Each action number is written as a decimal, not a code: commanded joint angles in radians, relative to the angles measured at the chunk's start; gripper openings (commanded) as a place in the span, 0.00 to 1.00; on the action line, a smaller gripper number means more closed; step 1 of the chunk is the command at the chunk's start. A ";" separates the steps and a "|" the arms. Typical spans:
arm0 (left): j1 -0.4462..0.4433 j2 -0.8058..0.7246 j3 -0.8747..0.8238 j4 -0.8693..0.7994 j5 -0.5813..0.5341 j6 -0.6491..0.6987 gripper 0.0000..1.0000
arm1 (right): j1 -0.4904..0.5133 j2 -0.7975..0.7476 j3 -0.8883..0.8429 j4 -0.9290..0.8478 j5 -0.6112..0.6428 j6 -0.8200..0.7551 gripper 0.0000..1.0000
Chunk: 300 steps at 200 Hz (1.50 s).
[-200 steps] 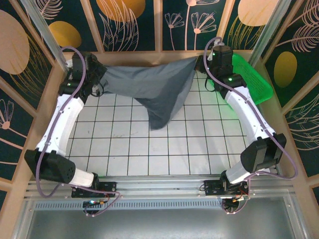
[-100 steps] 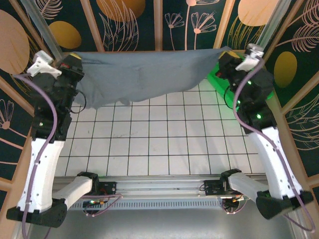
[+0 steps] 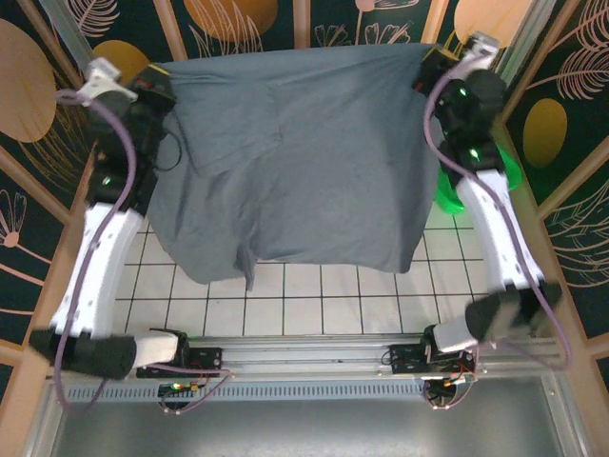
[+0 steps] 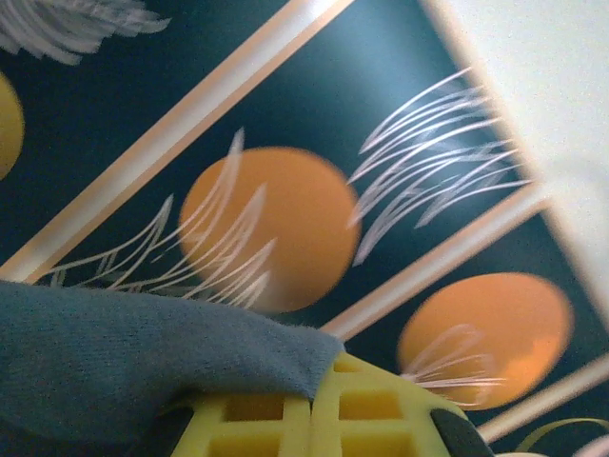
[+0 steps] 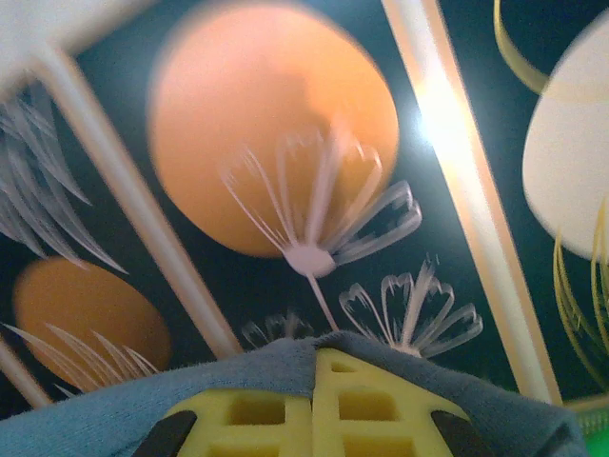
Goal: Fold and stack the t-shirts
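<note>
Outspread t-shirt [image 3: 304, 162] hid much of the tiled table [image 3: 314, 305] and most of the green basket [image 3: 447, 202]; left pads [image 4: 366, 419] and right pads [image 5: 366, 414] were cut off at the lower edges.

Plain slate-grey t-shirt [image 3: 304, 152], no print. White surface [image 3: 324, 305] gridded in dark lines, bright green basket [image 3: 447, 202]. Teal walls [image 3: 333, 24] with orange discs

Both arms reaching high and wide, left gripper [image 3: 160, 76] and right gripper [image 3: 433, 59] each pinching the t-shirt [image 3: 304, 162], wrists angling upward.
</note>
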 commanded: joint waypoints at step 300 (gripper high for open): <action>0.211 0.296 -0.614 -0.543 0.010 0.101 0.59 | 0.140 -0.297 -0.873 -0.361 -0.274 0.120 0.54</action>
